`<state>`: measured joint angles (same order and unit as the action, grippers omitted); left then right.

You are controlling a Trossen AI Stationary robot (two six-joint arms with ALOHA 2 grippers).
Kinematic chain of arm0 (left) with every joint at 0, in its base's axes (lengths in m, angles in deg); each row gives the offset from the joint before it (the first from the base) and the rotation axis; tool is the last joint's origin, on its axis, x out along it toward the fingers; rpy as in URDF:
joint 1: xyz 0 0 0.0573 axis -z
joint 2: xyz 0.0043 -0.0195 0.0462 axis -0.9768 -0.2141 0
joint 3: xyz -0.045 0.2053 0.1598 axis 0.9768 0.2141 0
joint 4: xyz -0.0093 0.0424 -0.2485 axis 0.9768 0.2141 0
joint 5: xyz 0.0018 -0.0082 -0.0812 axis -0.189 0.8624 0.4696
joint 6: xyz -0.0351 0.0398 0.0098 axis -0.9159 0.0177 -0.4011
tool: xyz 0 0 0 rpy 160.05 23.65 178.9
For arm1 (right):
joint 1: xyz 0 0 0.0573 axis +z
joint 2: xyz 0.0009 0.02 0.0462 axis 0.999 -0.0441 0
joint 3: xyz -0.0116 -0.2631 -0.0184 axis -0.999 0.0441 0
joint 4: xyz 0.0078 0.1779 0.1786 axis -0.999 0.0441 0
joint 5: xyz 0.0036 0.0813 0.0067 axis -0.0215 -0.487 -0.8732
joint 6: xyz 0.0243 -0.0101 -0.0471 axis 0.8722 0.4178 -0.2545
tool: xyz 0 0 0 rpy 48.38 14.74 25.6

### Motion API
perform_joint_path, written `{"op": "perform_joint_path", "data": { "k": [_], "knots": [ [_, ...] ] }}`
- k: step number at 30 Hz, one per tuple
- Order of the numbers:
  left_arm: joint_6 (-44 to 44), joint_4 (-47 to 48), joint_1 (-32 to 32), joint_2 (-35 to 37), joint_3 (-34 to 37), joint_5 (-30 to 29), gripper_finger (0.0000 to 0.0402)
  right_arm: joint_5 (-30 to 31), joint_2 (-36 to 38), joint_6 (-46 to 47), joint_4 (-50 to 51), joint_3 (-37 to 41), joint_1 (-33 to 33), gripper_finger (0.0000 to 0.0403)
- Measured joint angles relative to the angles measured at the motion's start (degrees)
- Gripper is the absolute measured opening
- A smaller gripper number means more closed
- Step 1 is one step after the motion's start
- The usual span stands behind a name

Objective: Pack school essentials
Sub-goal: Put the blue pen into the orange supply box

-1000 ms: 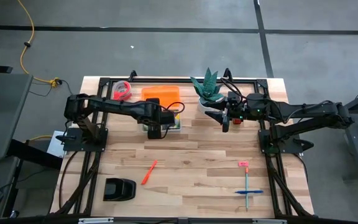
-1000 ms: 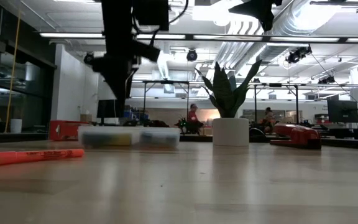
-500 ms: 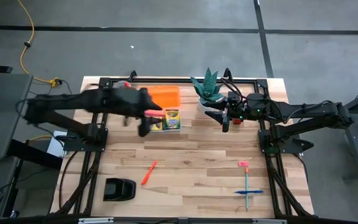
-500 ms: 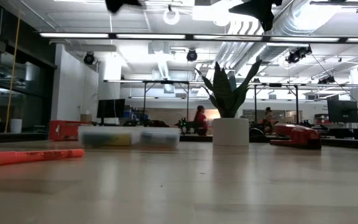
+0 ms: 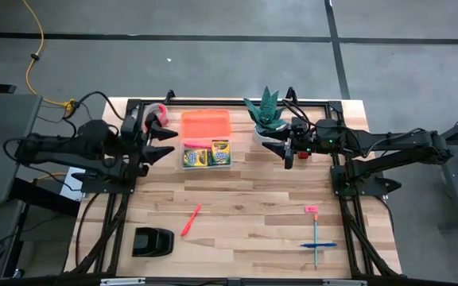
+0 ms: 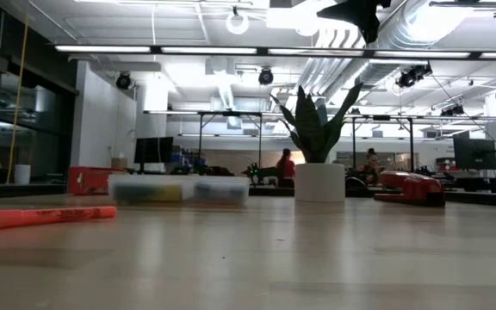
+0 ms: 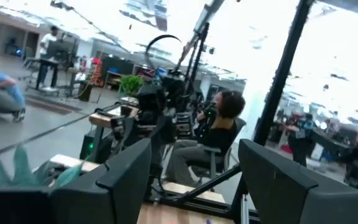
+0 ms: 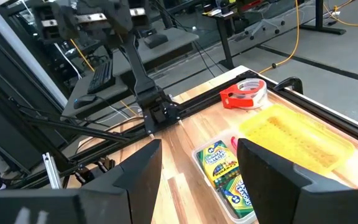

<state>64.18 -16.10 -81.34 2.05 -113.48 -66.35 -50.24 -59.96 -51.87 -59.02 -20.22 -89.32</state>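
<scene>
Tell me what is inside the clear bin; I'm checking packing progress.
The clear bin holds two crayon boxes side by side, with an orange-red stick along its far edge. Anything beneath the boxes is covered from view.

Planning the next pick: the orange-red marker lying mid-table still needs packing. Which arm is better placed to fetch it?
Left, probably. The orange-red marker lies on the left half, nearer the open left gripper; the right gripper waits by the potted plant.

The clear box (image 5: 206,153) sat at the table's (image 5: 253,214) far middle, both crayon boxes (image 5: 207,154) inside it. Its lid (image 5: 206,123) lay just behind; the tape roll (image 5: 157,116) lay left of that, the potted plant (image 5: 266,115) to the right. Nearer — a stick (image 5: 190,220) left of centre, the pen (image 5: 318,245) and pencil (image 5: 315,240) crossed far right.
</scene>
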Motion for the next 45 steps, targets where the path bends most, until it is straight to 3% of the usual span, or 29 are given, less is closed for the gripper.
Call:
{"op": "perform_joint_path", "data": {
  "k": [14,19,24,30,33,38,45],
  "knots": [
    [-1.4,-0.1,0.0,1.5,1.4,-2.2,0.0231,-0.3,0.0,1.9,-0.5,0.0,0.0,0.0201],
    [-1.4,-0.1,0.0,1.5,1.4,-2.3,0.0231,-4.4,-0.1,5.4,-1.7,-0.7,1.9,0.0201],
    [-1.4,-0.1,0.0,1.5,1.4,-2.4,0.0231,-5.1,-4.2,5.6,18.5,-9.1,10.8,0.0201],
    [1.3,0.0,0.0,1.5,1.4,-2.5,0.0231,-8.5,-12.3,15.0,37.7,-15.5,24.3,0.0201],
    [2.0,0.0,0.0,1.4,1.4,-3.1,0.0231,-11.8,-16.1,20.0,40.6,-15.2,31.7,0.0201],
    [2.0,0.1,0.0,1.4,1.4,-3.4,0.0231,-12.0,-23.1,30.4,42.2,-12.4,43.3,0.0201],
    [2.0,0.1,0.0,1.4,1.4,-3.5,0.0231,-13.1,-33.6,38.3,42.2,-10.5,53.9,0.0201]
  ]
}}
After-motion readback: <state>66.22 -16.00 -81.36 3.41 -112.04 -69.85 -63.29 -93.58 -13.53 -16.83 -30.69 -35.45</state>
